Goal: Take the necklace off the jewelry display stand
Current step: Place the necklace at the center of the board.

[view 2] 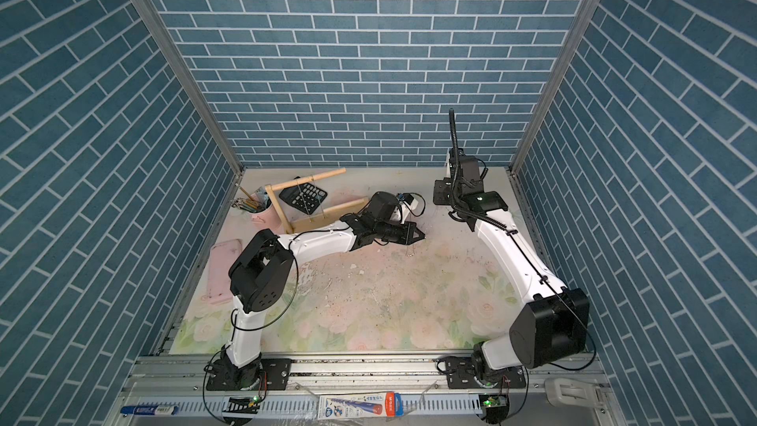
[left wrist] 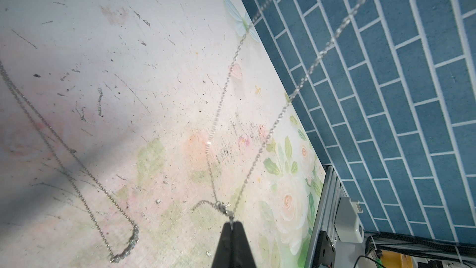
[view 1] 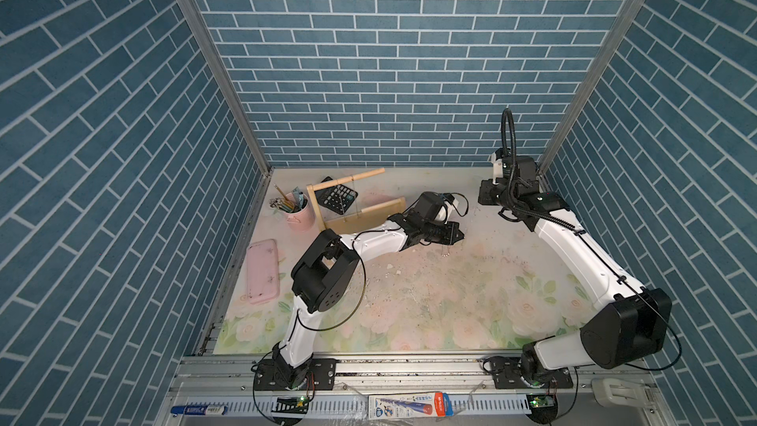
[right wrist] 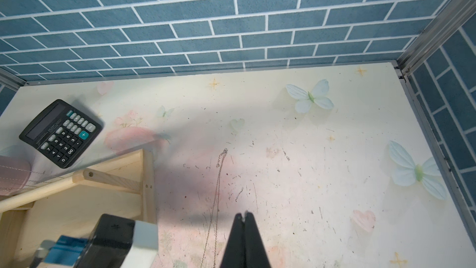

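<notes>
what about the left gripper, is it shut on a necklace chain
Yes, the closed left gripper pinches the necklace chain at its tips.

table (view 1: 471,280) open at centre and right, jewelry display stand (view 1: 360,221), calculator (view 1: 338,198), pink cup (view 1: 301,219), case (view 1: 264,270) crowd left side

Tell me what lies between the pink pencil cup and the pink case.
Nothing. Both top views show only bare mat between the pencil cup and the case.

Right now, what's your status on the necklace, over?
Both shut: left claw on necklace at its clasp, beside the jewelry display stand; right claw, hold unclear. A chain hangs on the stand's top bar. No obstacle seen.
</notes>
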Controlling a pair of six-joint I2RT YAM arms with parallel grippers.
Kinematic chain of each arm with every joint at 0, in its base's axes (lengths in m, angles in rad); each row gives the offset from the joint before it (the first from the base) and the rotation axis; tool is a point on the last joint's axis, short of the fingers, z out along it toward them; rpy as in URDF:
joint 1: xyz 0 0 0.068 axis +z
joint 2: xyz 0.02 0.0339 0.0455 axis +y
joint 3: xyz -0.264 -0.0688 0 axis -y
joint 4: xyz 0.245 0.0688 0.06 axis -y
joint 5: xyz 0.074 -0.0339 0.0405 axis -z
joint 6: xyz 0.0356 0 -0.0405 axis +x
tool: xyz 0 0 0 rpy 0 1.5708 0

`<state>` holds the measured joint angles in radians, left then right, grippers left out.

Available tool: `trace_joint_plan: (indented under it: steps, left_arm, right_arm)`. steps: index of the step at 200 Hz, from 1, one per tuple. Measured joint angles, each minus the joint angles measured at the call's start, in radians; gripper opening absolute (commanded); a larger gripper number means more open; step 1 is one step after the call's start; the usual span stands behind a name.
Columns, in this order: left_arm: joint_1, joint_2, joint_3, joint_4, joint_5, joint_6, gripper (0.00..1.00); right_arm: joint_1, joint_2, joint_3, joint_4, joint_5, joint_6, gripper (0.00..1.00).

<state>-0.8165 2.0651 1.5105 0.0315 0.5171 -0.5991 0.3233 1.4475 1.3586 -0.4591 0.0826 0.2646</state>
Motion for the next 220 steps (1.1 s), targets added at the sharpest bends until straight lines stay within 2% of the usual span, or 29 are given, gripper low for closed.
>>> trace_joint_plan:
  steps: [61,220]
  left_arm:
    - [-0.012,0.058,0.0,0.039,-0.02,-0.06,0.0]
    - [-0.037,0.109,-0.024,0.098,-0.099,-0.161,0.0]
  right_arm:
    - [-0.009,0.047,0.0,-0.016,0.01,-0.011,0.0]
    - [-0.039,0.149,0.002,-0.002,0.008,-0.029,0.0]
